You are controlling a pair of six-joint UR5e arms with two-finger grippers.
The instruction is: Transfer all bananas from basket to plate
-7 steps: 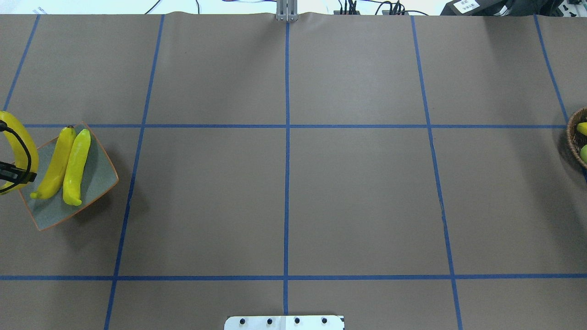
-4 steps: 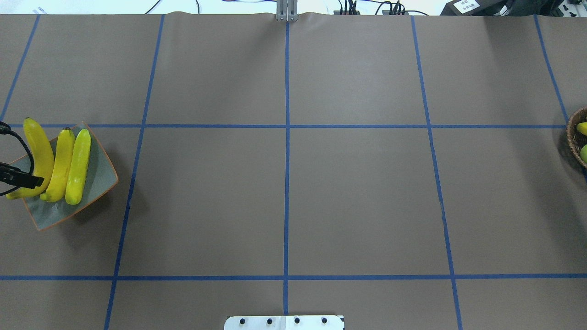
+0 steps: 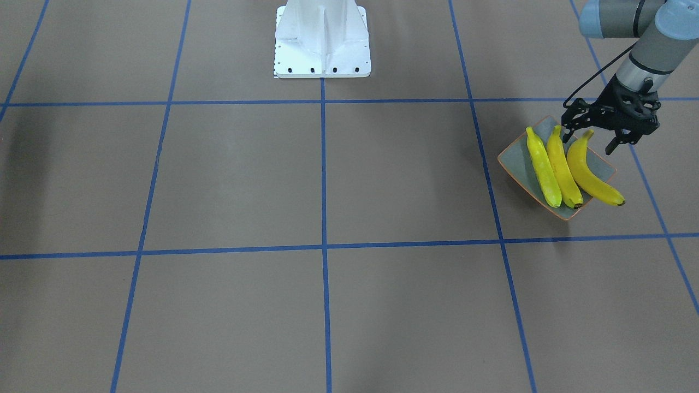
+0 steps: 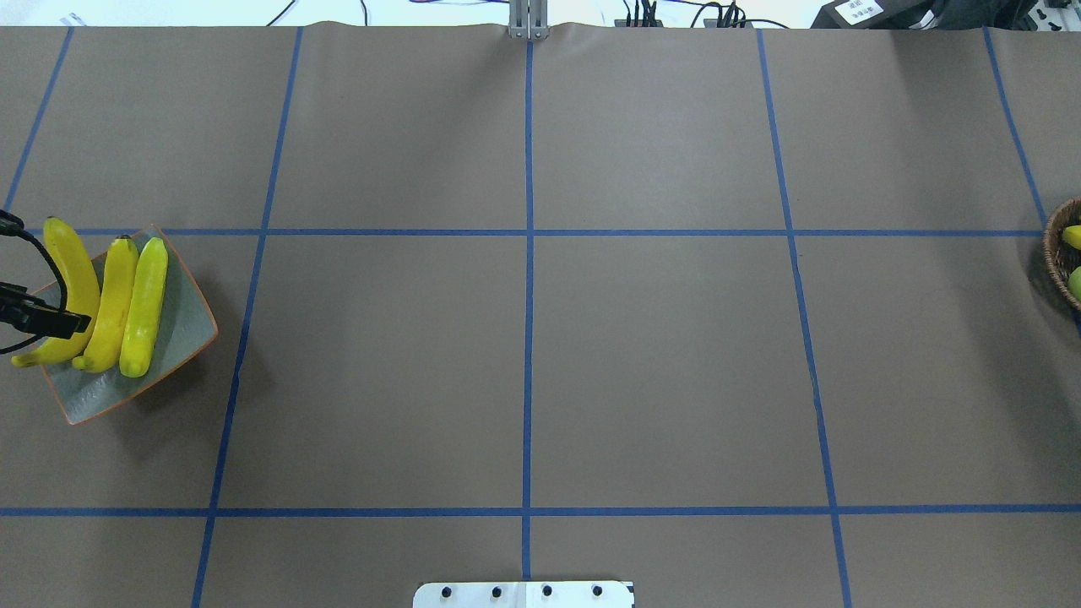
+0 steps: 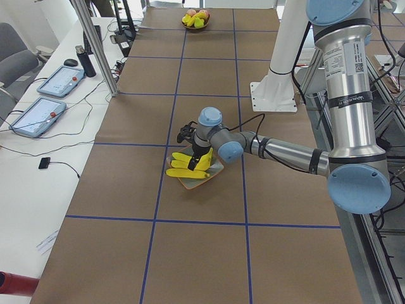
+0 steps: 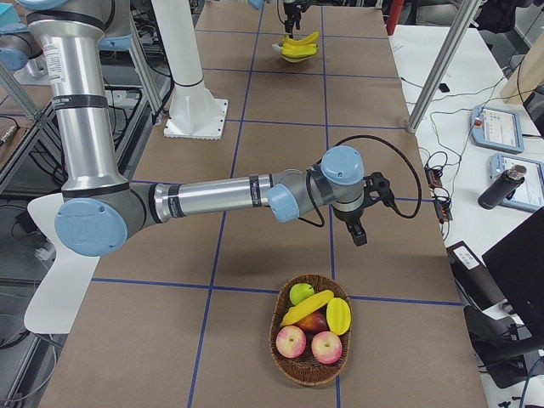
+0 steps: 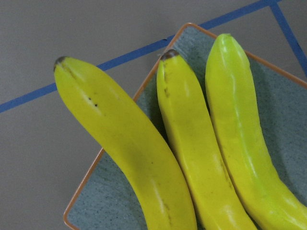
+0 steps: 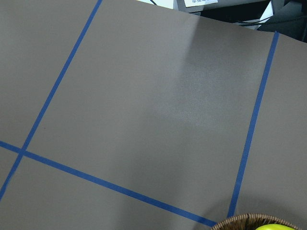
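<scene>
ROBOTICS LAB: 2 industrial arms, the left arm (image 5: 345,95) and the right arm (image 6: 81,102), reach over a long table (image 4: 659,363) covered in brown paper and marked into squares with blue tape (image 4: 528,338). A white pedestal (image 3: 322,38) stands at the table's edge. Alongside, a white bench (image 5: 25,164) carries 2 tablets (image 5: 38,116), a mouse (image 5: 69,62), a dark bottle (image 5: 85,60) and trailing cables (image 5: 82,142). An aluminium post (image 5: 95,44) stands by the table, and a grey office chair (image 5: 16,63) sits nearby.
</scene>
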